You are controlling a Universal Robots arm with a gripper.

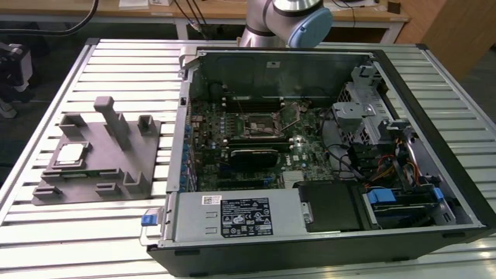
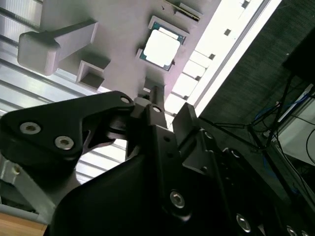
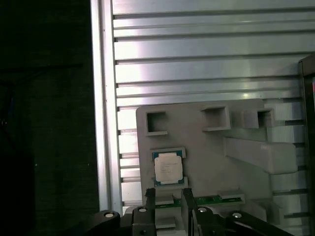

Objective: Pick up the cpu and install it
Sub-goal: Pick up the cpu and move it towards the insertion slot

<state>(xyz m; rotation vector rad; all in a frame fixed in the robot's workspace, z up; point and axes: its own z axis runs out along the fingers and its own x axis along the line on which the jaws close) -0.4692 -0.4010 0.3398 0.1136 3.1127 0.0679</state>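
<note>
- Flat, square, silvery cpu (image 1: 71,153) lies on a matte grey moulded fixture (image 1: 99,158) at the exterior view's left, on the ribbed metal bench (image 1: 78,244).
- Black end effector (image 3: 169,195) faces it, jaws seemingly parted, empty.

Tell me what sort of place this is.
Likely a robotics lab bench for computer assembly: an open computer case lies on a slotted aluminium table, a grey fixture beside it holds the cpu, and wooden desks with cables stand behind.

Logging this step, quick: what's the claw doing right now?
The claw is open and holds nothing; the chip lies on the grey holder.
</note>
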